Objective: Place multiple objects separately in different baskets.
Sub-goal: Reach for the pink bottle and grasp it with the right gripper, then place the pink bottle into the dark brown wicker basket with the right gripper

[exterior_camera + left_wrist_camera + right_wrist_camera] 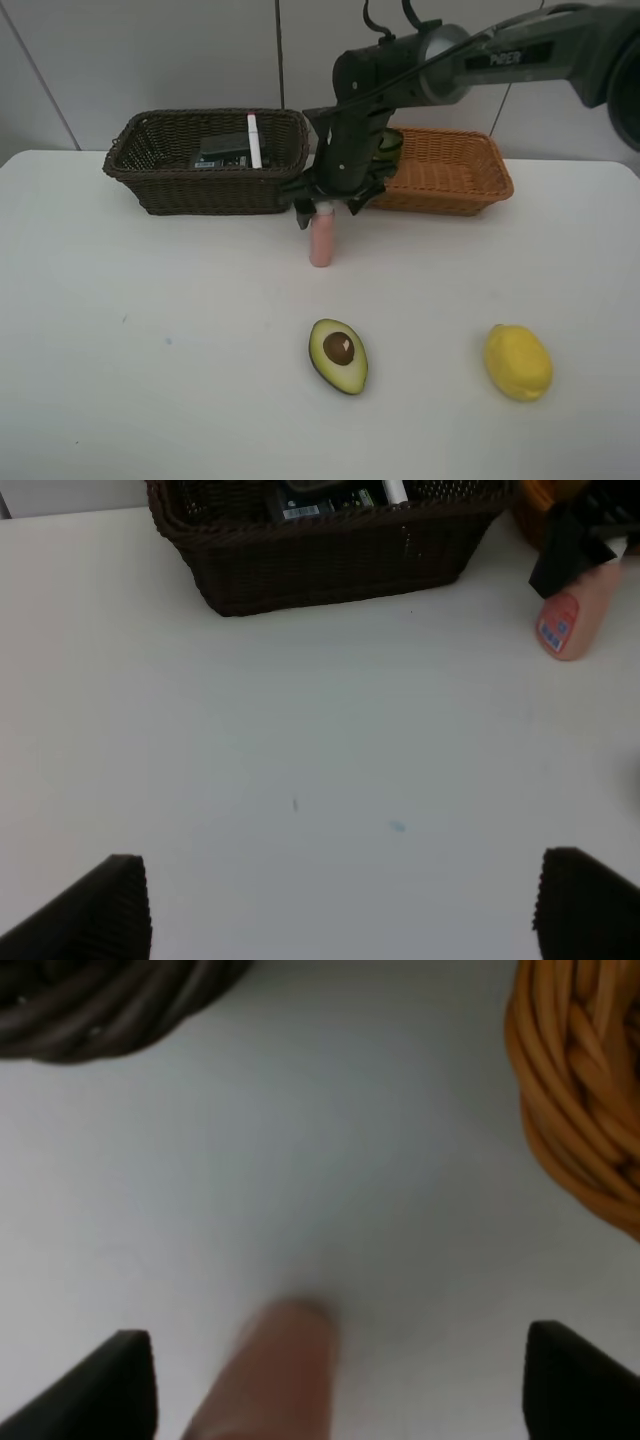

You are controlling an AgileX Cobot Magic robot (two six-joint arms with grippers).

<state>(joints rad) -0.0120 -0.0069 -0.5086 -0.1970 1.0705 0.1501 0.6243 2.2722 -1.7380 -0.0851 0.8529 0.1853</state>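
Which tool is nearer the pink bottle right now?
Right. The right tool hangs just over the pink bottle, jaws open either side of its top; the left tool is over the table, well away.

The dark brown basket (pixel 200 190) stands back left, holding a white marker (pixel 254 140) laid over dark items (pixel 222 152), perhaps a block and a bottle; the orange-tan basket (pixel 450 190) sits beside it on the right; the pink bottle (pixel 322 240) stands upright before the gap between them; the halved avocado (pixel 338 355) lies cut face up, pit showing; the yellow lemon (pixel 517 362) rests well to its right.
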